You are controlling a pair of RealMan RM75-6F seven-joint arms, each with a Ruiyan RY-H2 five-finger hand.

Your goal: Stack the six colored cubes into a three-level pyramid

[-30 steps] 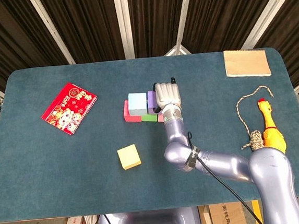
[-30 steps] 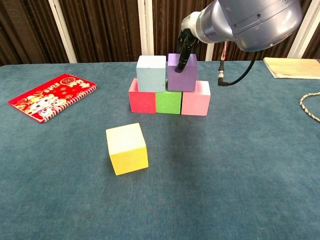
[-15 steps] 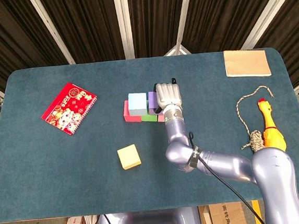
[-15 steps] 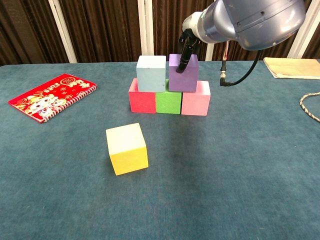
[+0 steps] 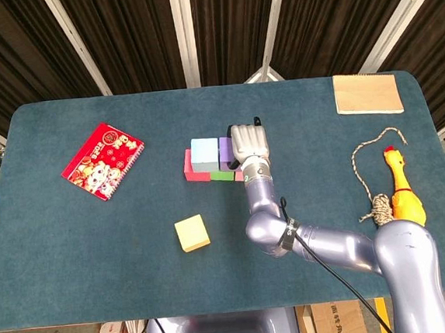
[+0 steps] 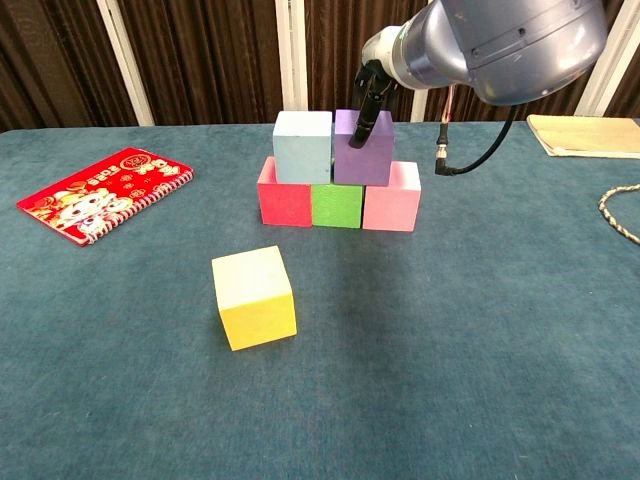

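A red cube [image 6: 285,203], a green cube [image 6: 337,206] and a pink cube [image 6: 391,209] form a row on the table. On top of them sit a light-blue cube [image 6: 302,146] and a purple cube [image 6: 372,160], side by side. My right hand [image 5: 249,141] reaches over the purple cube [image 5: 226,149] and grips it, with one finger [image 6: 360,125] down its front face. The yellow cube [image 6: 254,298] lies alone in front of the stack, also in the head view [image 5: 192,232]. My left hand is out of sight.
A red spiral notebook [image 5: 103,160] lies at the left. A brown pad [image 5: 367,93] sits at the back right. A rope [image 5: 371,177] and a rubber chicken [image 5: 402,190] lie near the right edge. My right arm [image 5: 323,243] crosses the front of the table.
The purple cube has shifted slightly left under my right hand and now sits closer to the light-blue cube. Nothing else moved.
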